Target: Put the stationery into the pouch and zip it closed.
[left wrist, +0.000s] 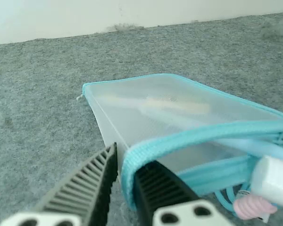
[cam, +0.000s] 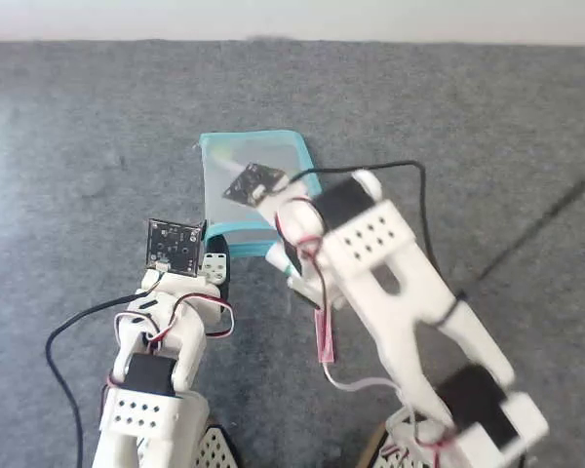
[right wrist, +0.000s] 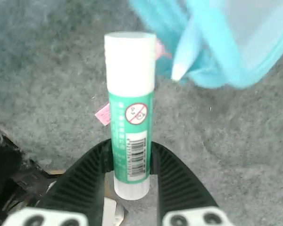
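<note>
The translucent pouch (cam: 256, 180) with light blue trim rests on the grey carpet with its mouth edge held up, and pale stationery (left wrist: 174, 104) shows through its wall. My left gripper (left wrist: 125, 162) is shut on the pouch's (left wrist: 179, 117) blue zipper edge at its near corner, seen from above at the left gripper (cam: 214, 265). My right gripper (right wrist: 129, 149) is shut on a white and green glue stick (right wrist: 130, 117), holding it by its lower end. The stick's white cap (left wrist: 273, 181) sits just in front of the pouch mouth (right wrist: 236, 42). A pale blue pointed item (right wrist: 184, 61) pokes out there.
Grey carpet (cam: 487, 127) surrounds the pouch, with a pale wall strip (cam: 292, 19) at the far edge. A small pink piece (left wrist: 252, 207) lies by the pouch mouth. A black cable (cam: 424, 210) loops over the right arm.
</note>
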Motion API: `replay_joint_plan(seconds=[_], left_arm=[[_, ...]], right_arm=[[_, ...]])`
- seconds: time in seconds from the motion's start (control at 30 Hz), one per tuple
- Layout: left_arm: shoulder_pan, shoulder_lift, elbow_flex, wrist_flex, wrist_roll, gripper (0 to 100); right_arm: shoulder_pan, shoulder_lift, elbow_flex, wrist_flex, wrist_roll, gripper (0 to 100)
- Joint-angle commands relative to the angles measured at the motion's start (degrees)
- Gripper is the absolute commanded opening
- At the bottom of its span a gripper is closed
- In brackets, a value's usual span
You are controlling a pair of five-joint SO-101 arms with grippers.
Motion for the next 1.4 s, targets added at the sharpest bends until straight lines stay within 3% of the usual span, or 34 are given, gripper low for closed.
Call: replay_joint_plan(seconds=[0.0,0.5,0.8,0.97,1.1,1.37], left_arm=[[0.62,-0.88,-0.92,-1.41,-0.62,1],[0.7,-0.88,-0.84,-1.32,-0.62,1],[0.7,-0.79,-0.75,-1.32,-0.62,1],[0.7,-0.79,-0.75,-1.32,-0.62,1],[0.62,-0.79,-0.75,-1.32,-0.62,1],[0.62,-0.88,-0.92,-1.49,-0.35,1]], right_arm=[[1.54,4.88,-7.91,1.8,-1.41,0.9],[1.89,24.31,-35.16,1.89,-5.36,1.8],[-0.31,24.31,-44.48,1.98,-11.87,26.6],[-5.05,20.62,-44.66,2.07,-11.87,27.1],[-4.88,11.3,-41.93,2.33,-11.96,27.0],[4.09,-6.81,-11.6,-1.54,-9.32,27.0]])
